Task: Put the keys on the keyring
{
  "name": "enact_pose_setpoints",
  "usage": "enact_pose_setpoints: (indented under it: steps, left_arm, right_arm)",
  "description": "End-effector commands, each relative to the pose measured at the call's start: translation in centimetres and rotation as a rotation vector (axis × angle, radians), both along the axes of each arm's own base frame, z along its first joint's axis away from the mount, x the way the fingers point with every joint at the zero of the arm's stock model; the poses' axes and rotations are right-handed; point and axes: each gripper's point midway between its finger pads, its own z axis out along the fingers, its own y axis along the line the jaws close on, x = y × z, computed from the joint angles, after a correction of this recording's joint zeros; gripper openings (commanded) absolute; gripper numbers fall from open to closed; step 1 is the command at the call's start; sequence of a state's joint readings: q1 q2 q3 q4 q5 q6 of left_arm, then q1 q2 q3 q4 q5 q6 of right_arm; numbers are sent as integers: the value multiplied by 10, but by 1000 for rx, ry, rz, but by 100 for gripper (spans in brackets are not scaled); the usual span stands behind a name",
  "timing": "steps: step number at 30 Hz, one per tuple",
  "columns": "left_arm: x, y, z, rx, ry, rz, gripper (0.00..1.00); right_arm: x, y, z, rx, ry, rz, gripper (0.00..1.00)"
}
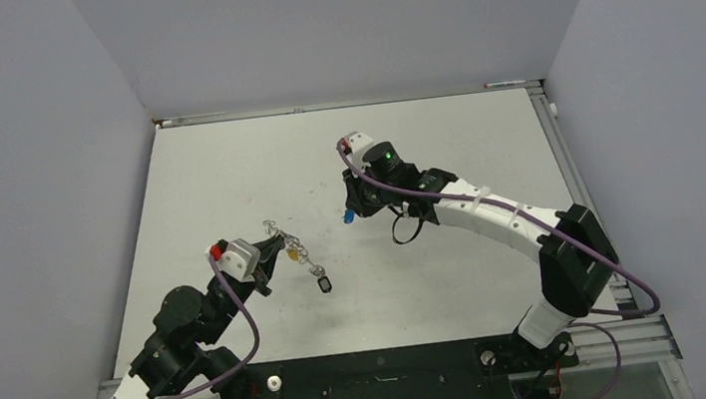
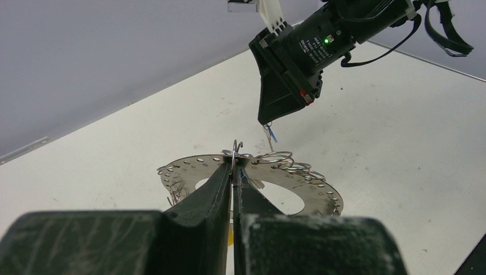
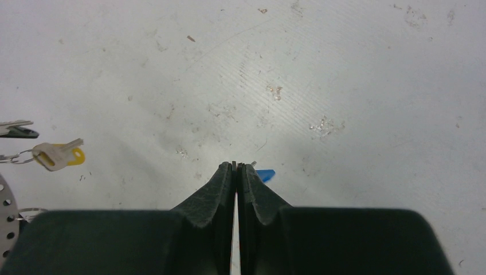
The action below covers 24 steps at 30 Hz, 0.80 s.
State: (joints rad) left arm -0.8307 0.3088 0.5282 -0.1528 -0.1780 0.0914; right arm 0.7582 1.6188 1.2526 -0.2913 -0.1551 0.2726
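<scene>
- Silvery metal keyring (image 2: 192, 164), a flat hoop punched with small holes, was pinched at its rim between the closed fingers of the left gripper (image 2: 233, 166).
- Thin wire split rings (image 2: 275, 157) were bunched on the keyring's rim, just beside that grip.
- A yellow-headed key (image 3: 57, 156) and a dark-headed key (image 3: 17, 130) trailed from the keyring on links, on the side toward the right arm.
- A blue-headed key (image 3: 265, 173) was apart from the keyring. It was held by the ring at its head in the shut right gripper (image 3: 236, 168), which pointed down near the keyring's far side.
- A white, scuffed table (image 1: 457, 268) lay beneath the keyring. The hoop did not touch it.
</scene>
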Motion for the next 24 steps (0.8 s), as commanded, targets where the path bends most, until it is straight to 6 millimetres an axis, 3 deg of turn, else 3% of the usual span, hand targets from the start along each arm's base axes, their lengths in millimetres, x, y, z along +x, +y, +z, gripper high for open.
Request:
enact_pose_setpoints:
  steps: [1, 9, 18, 24]
  left_arm:
    - [-5, -6, 30, -72, -83, -40, 0]
    - [-4, -7, 31, -75, -76, -39, 0]
    - [1, -11, 28, -72, -50, -35, 0]
    - [8, -9, 24, -74, -25, 6, 0]
  right_arm:
    - [-11, 10, 36, 96, -103, 89, 5]
    - [-18, 7, 47, 157, -136, 55, 5]
    - [-43, 15, 46, 192, -158, 22, 5]
    - [-48, 17, 42, 158, -163, 8, 5]
